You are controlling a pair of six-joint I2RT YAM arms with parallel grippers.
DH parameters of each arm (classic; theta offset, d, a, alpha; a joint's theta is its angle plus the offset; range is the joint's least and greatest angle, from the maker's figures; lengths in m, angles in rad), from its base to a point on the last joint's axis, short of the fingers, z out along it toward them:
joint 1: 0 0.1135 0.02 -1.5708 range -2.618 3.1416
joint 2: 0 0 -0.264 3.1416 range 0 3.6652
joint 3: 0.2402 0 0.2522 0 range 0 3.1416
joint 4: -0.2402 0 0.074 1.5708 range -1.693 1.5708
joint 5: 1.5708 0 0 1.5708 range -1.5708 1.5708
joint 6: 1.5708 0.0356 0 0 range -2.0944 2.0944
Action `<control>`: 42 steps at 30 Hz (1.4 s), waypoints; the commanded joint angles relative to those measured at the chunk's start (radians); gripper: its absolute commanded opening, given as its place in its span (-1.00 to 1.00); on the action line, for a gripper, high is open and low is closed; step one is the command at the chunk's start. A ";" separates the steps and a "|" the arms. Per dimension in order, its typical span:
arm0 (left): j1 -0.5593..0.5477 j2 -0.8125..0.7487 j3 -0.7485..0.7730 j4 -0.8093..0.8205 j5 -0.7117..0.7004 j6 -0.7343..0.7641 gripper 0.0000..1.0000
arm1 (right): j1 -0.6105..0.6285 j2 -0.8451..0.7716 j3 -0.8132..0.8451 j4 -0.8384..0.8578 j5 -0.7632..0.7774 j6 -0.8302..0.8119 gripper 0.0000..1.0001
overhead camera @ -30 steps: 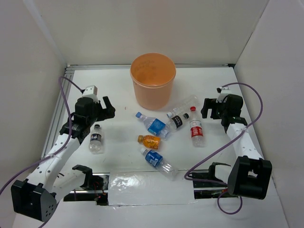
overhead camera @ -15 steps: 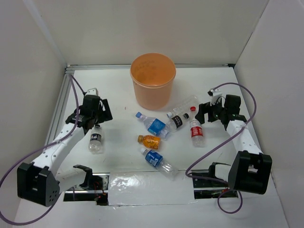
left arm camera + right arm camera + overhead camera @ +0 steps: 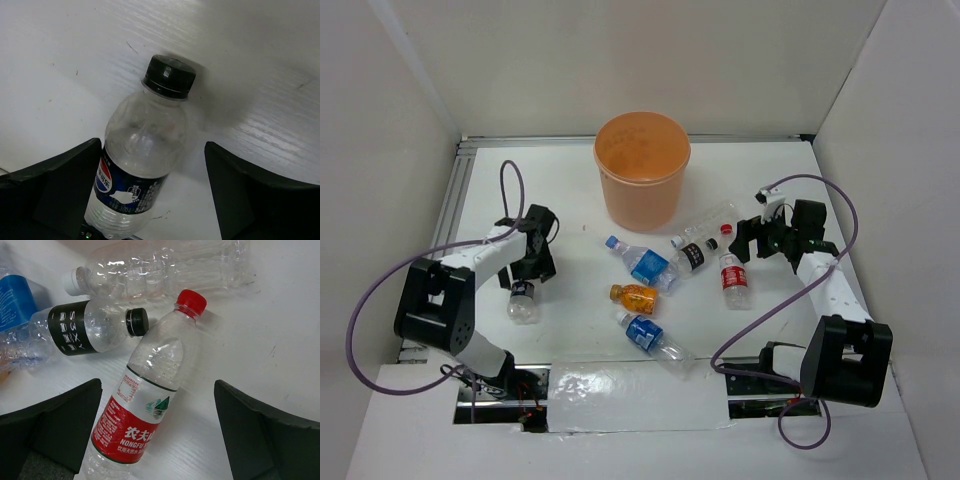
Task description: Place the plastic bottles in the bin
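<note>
While the left jaws and right jaws both stand spread, the black-capped bottle (image 3: 139, 150) by the left edge of the worktop (image 3: 560, 190) lies lengthwise between the left pair, cap pointing away.

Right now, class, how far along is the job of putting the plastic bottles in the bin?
Done: nothing; the bin looks empty from above. In hand: the left gripper is open, lined up on the black-capped bottle; the right gripper is open, lined up on the red-labelled bottle; neither is grasped. Left: all seven bottles lie on the table, the orange bottle among them.
</note>
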 commanded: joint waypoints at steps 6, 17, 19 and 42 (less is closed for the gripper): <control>-0.022 0.019 0.037 0.000 0.066 -0.008 -0.36 | -0.008 0.023 0.037 -0.001 0.015 -0.013 1.00; -0.270 -0.124 0.710 0.081 0.267 0.173 -0.78 | -0.008 0.071 0.127 -0.153 0.104 -0.011 0.96; -0.295 -0.083 0.775 0.189 0.311 0.211 -0.75 | -0.008 0.104 0.118 -0.144 0.095 -0.002 0.96; -0.351 0.282 1.190 0.482 0.295 0.352 1.00 | 0.124 0.378 0.136 -0.087 0.170 0.055 0.91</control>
